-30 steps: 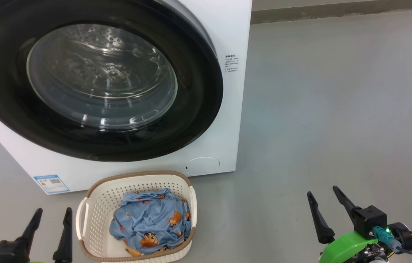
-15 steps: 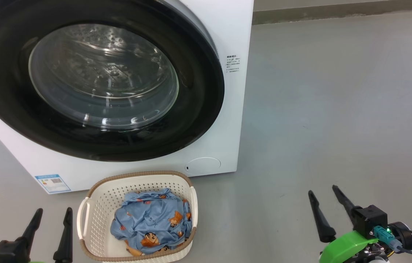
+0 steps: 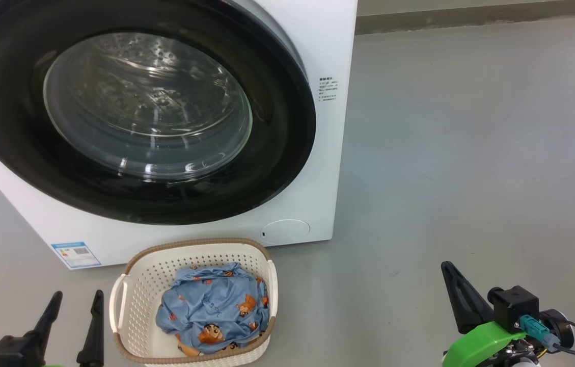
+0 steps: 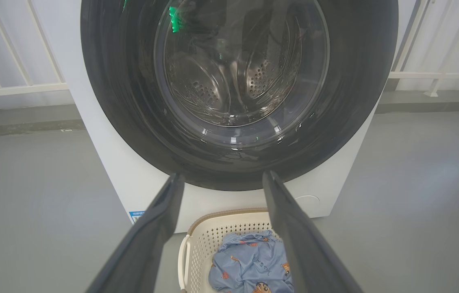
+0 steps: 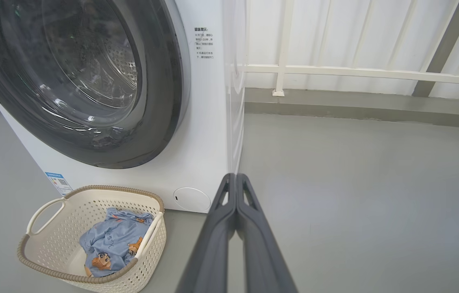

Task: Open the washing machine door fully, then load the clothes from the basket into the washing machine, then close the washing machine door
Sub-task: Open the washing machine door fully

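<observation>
The white washing machine [image 3: 312, 46] stands ahead with its round black-rimmed washing machine door [image 3: 287, 132] closed against the front. On the floor before it sits the cream basket [image 3: 137, 278] holding the blue printed clothes [image 3: 216, 306]. My left gripper [image 3: 76, 300] is open at the lower left, just left of the basket, its fingers [image 4: 160, 219] spread apart. Over bare floor at the lower right, well right of the basket, my right gripper [image 3: 447, 270] is shut on nothing, its fingertips [image 5: 235, 181] pressed together.
Grey floor [image 3: 470, 153] stretches to the right of the machine. A white railing [image 5: 355, 72] and a low kerb [image 5: 355, 106] run behind it. A round cap [image 3: 284, 231] and a blue label [image 3: 76, 254] mark the machine's lower front.
My right gripper has shut; its two fingers, apart before, now meet. The head view has shifted slightly. The left gripper, basket and door stay as they were.
</observation>
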